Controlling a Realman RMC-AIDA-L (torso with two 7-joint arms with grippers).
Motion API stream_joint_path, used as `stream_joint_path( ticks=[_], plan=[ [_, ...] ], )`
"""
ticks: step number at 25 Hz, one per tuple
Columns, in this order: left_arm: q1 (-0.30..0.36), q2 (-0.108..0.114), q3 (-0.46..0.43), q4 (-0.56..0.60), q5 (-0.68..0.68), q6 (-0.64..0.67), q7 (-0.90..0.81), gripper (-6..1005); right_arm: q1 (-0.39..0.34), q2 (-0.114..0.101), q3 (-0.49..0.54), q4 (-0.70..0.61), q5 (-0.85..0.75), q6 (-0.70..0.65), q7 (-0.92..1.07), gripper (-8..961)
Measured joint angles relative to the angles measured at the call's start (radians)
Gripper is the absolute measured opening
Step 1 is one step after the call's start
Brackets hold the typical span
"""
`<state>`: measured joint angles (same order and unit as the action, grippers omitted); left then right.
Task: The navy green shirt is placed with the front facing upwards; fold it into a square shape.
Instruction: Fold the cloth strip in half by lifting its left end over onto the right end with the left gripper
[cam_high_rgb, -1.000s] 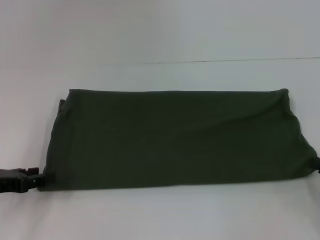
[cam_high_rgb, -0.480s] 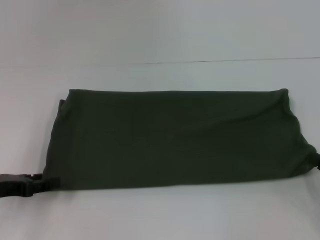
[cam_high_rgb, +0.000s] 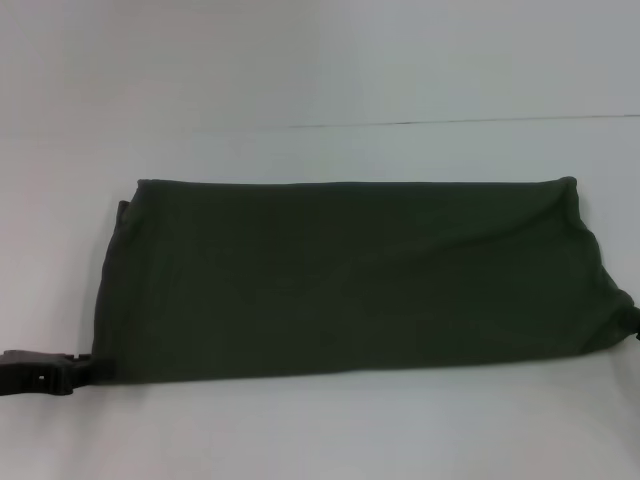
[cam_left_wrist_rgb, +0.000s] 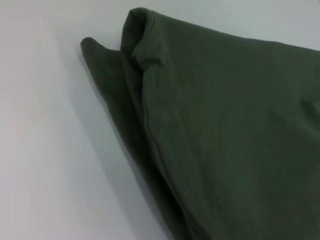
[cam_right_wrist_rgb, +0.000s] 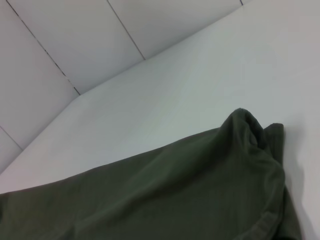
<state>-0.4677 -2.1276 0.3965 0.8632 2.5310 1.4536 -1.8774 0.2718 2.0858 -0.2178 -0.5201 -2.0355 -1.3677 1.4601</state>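
Already the navy green shirt (cam_high_rgb: 350, 275) is lying as a wide folded band across the white table (cam_high_rgb: 320, 430). Soft and limp, it is asking for corner holds. Left gripper (cam_high_rgb: 85, 368) is sitting at its near-left corner, right gripper (cam_high_rgb: 634, 325) at the right edge; whether either is clamping cannot be told.

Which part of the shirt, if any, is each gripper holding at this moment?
It cannot be told for certain. The left gripper sits at the near left corner of the navy green shirt; the right gripper is at its near right corner, barely in view.
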Motion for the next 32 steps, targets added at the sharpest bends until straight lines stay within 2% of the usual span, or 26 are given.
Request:
stream_joint_path(
  ticks=[5, 17, 26, 32],
  plan=[
    [-0.002, 0.000, 0.001, 0.000, 0.005, -0.005, -0.004, 139, 0.000, 0.000, 0.000, 0.003, 0.000, 0.000, -0.003, 9],
    [0.005, 0.000, -0.004, 0.012, 0.006, -0.001, -0.003, 21, 0.003, 0.001, 0.000, 0.005, 0.000, -0.005, -0.005, 9],
    [0.032, -0.001, -0.016, 0.053, 0.005, 0.033, 0.013, 20, 0.010, 0.002, -0.027, 0.016, 0.000, -0.024, -0.017, 9],
    [0.052, -0.004, -0.048, 0.104, -0.014, 0.113, 0.057, 20, -0.006, 0.001, -0.020, 0.012, 0.001, -0.115, -0.061, 10]
  ],
)
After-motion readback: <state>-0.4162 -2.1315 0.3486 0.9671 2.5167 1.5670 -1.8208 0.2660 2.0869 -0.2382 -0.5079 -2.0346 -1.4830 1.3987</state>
